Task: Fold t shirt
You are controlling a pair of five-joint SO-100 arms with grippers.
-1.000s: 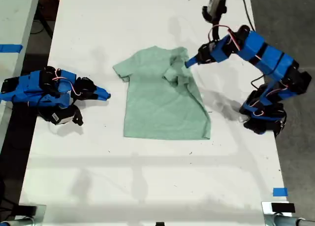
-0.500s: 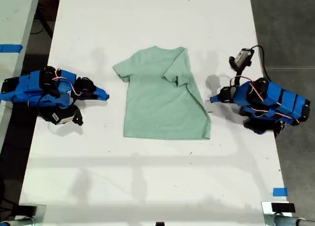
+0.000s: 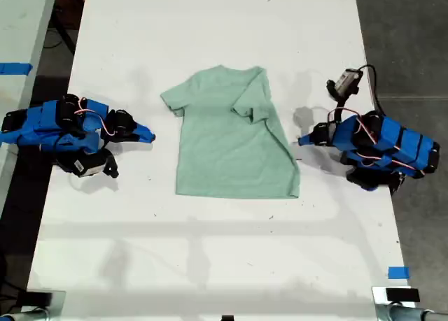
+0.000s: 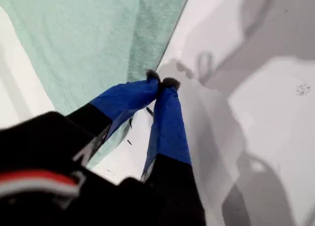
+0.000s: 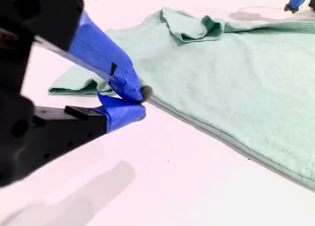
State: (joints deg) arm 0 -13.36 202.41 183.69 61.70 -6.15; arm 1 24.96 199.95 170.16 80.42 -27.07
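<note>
The pale mint-green cloth t-shirt [image 3: 234, 136] lay mid-worktop [image 3: 210, 265], one sleeve folded inward; my first hand [image 4: 161, 83] and my second hand [image 5: 140, 102] rested closed and empty beside it; a careless regrasp could undo that fold

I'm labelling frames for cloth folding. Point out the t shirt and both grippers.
t shirt [image 3: 227, 150]: exterior view, middle of its body.
my first gripper [image 4: 161, 81]: first wrist view, between its fingertips.
my second gripper [image 5: 142, 102]: second wrist view, between its fingertips.
</note>
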